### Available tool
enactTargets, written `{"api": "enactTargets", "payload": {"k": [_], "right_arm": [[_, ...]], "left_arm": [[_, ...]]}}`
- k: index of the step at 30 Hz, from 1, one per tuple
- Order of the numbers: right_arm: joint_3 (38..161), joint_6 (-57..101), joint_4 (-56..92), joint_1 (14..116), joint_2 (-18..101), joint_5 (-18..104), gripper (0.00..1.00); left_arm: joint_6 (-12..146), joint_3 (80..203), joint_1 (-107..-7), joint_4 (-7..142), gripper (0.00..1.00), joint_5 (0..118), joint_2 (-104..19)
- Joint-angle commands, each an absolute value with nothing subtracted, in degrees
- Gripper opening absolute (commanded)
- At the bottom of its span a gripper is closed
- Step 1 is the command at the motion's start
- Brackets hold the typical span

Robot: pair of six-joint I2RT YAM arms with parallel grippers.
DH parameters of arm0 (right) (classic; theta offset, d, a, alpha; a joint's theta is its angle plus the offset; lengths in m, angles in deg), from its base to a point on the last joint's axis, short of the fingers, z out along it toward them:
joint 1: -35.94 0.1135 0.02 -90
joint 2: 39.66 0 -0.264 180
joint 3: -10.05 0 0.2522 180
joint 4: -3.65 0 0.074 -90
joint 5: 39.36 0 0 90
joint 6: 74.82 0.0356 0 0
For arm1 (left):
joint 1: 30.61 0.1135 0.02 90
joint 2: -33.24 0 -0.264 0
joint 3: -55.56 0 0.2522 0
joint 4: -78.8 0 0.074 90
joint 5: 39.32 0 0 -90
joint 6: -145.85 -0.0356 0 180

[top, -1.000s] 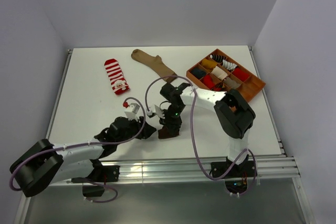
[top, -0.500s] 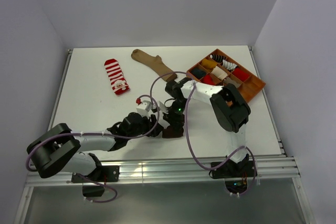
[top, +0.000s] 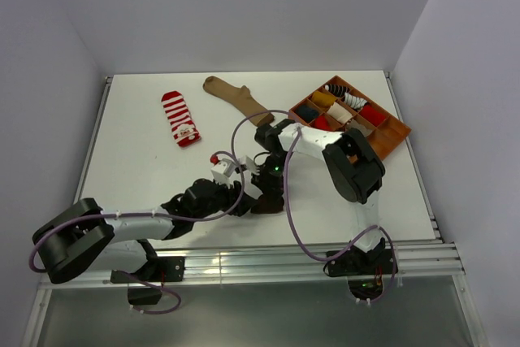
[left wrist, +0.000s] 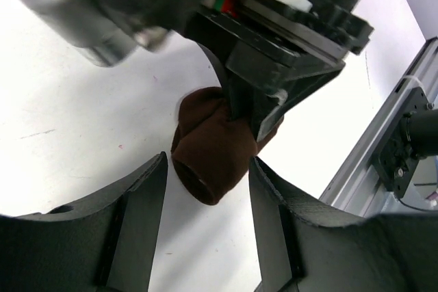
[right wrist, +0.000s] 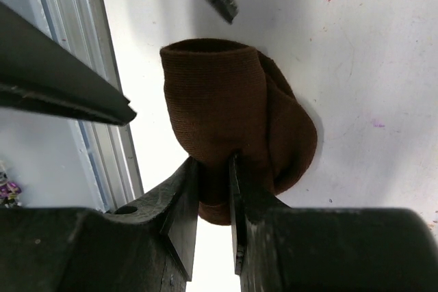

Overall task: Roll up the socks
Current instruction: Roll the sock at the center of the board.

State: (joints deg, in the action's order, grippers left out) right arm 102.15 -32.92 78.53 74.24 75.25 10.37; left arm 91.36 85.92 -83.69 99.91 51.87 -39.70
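A dark brown sock (top: 263,204) lies rolled into a bundle on the white table near the front edge. My right gripper (top: 269,188) comes down on it from above and is shut on a fold of the brown sock (right wrist: 233,107), its fingers (right wrist: 183,189) pinching the fabric. My left gripper (top: 242,199) sits just left of the bundle and is open. In the left wrist view the brown sock (left wrist: 213,147) lies just beyond its fingertips (left wrist: 156,172), not touched by them.
A red-and-white striped sock (top: 179,118) lies flat at the back left. A tan sock (top: 238,99) lies flat at the back centre. An orange divided tray (top: 396,137) with several rolled socks stands at the back right. The metal rail (top: 284,258) runs along the front edge.
My left arm has swung right, bringing its gripper up to the brown sock, and its jaws have widened a little. The right gripper has kept its grip and shifted slightly.
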Motion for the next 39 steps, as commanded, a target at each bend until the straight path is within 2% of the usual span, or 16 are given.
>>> {"api": "enactTargets", "payload": {"k": [1,14,29,32,39], "right_arm": [[102.6,-33.1,77.0,73.8,79.2,16.1,0.17],[105.1,-32.5,79.7,72.1,82.6,15.1,0.17],[107.1,-31.3,80.8,71.0,84.3,14.3,0.17],[107.1,-31.2,80.9,70.6,84.4,14.2,0.17],[107.2,-31.1,80.7,70.4,84.7,14.1,0.17]], "left_arm": [[89.6,87.2,-83.9,101.3,0.57,54.0,-38.6],[85.2,94.5,-85.9,98.3,0.57,56.7,-47.3],[86.2,94.3,-86.4,99.0,0.54,55.4,-53.1],[86.6,94.5,-86.6,98.7,0.53,55.2,-54.1],[87.0,95.2,-86.7,97.6,0.38,55.2,-55.9]]}}
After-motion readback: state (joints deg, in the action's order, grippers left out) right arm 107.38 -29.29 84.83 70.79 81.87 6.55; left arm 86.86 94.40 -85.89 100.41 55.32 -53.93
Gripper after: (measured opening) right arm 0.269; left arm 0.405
